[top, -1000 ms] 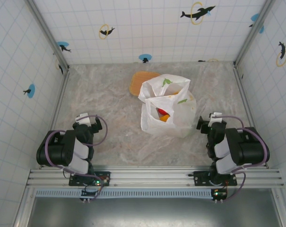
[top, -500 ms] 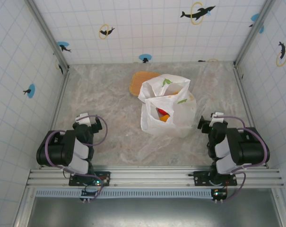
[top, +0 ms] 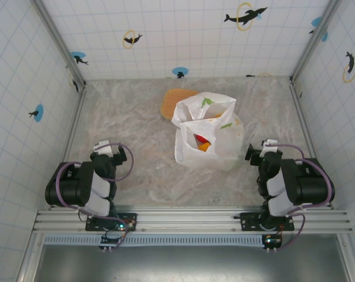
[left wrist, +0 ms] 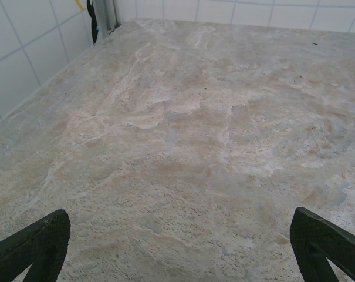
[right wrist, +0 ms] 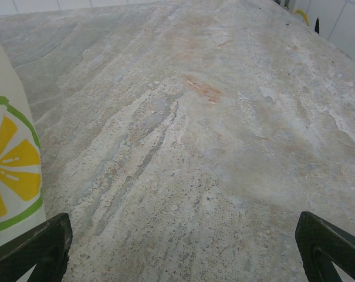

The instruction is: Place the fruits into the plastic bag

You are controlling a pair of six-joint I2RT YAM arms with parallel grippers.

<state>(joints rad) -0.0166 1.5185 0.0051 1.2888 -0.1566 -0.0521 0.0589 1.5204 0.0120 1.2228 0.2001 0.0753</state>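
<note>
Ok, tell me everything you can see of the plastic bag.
The plastic bag is thin, translucent white, printed with lemon slices and green leaves. It sits on the table, mouth open upward, handles at its far side. Orange and red fruits show inside. A wooden plate lies behind it.

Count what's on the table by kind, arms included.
Plastic bag: 1
Wooden plate: 1
Grippers: 2 (left gripper, right gripper)
Fruits: red and orange showing inside the bag, number hidden
Total: 4, plus the fruits
</note>
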